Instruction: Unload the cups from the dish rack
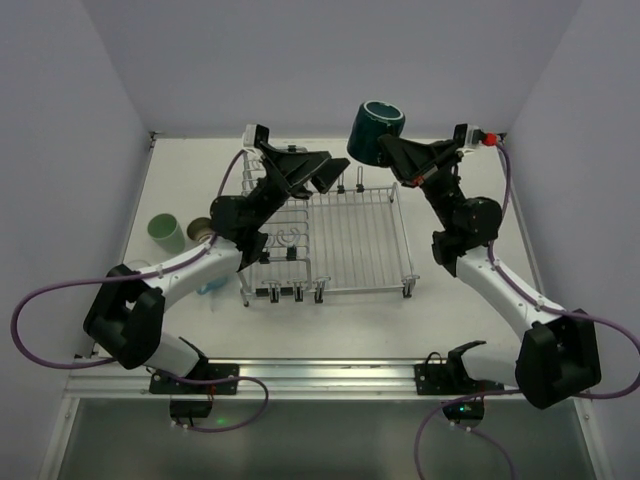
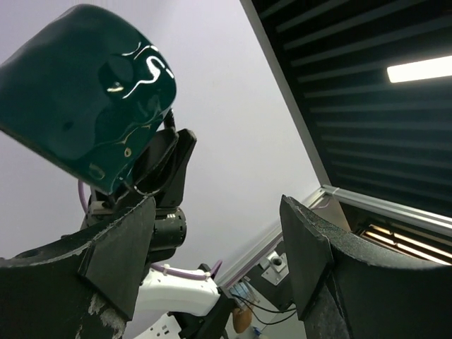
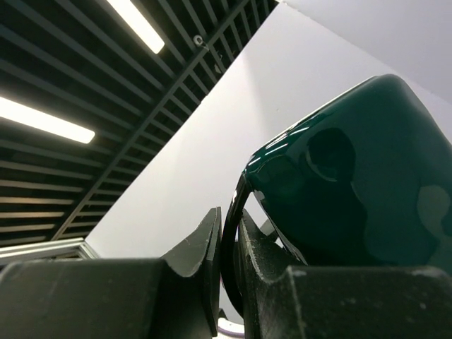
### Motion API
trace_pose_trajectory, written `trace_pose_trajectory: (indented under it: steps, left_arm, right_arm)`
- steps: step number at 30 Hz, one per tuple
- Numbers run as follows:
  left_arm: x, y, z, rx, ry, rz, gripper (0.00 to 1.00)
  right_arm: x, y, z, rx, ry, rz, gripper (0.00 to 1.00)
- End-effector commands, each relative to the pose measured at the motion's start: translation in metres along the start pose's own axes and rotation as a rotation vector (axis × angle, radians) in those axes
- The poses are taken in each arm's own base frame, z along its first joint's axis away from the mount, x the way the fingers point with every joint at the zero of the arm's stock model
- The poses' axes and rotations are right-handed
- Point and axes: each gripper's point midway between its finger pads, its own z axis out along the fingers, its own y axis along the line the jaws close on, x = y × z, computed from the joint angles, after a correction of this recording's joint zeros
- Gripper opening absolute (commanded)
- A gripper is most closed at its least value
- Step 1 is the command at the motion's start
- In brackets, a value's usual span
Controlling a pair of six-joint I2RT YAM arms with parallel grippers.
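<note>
Dark teal cup (image 1: 376,130) up in the air in the top view, tilted, just off the 1 o'clock corner of the dish rack (image 1: 360,240). Clamped at its handle, at 5 o'clock, by the right gripper (image 1: 392,150). At 9 o'clock of the cup and apart from it, left gripper (image 1: 325,175) spread wide, holding nothing, over the rack's far rail.

From the left wrist, seen from below: cup (image 2: 92,92) at 10 o'clock of the parted fingers (image 2: 116,254), glossy wall showing, right gripper (image 2: 161,169) under it.

From the right wrist, the pinch itself: cup handle between the nearly closed fingers (image 3: 191,254), cup body (image 3: 346,183) bulging toward 2 o'clock.
</note>
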Motion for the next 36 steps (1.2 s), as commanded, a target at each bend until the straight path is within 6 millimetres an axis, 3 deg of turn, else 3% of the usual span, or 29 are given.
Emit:
trace_pose_trajectory:
  steps: [1, 12, 25, 36]
  left_arm:
    - [-0.004, -0.037, 0.010, 0.117, -0.021, 0.029, 0.75]
    - [-0.003, -0.026, 0.009, 0.050, -0.020, 0.038, 0.75]
    - [-0.009, -0.057, 0.014, 0.187, -0.034, -0.021, 0.75]
    - [-0.017, -0.071, 0.014, 0.265, -0.068, -0.066, 0.76]
  right_arm:
    - [0.008, 0.103, -0.001, -0.364, 0.031, -0.107, 0.00]
    - [0.015, 0.125, 0.006, -0.398, 0.061, -0.128, 0.00]
    - [0.027, 0.122, 0.009, -0.442, 0.127, -0.107, 0.00]
    - [0.039, 0.120, 0.004, -0.522, 0.186, -0.113, 0.00]
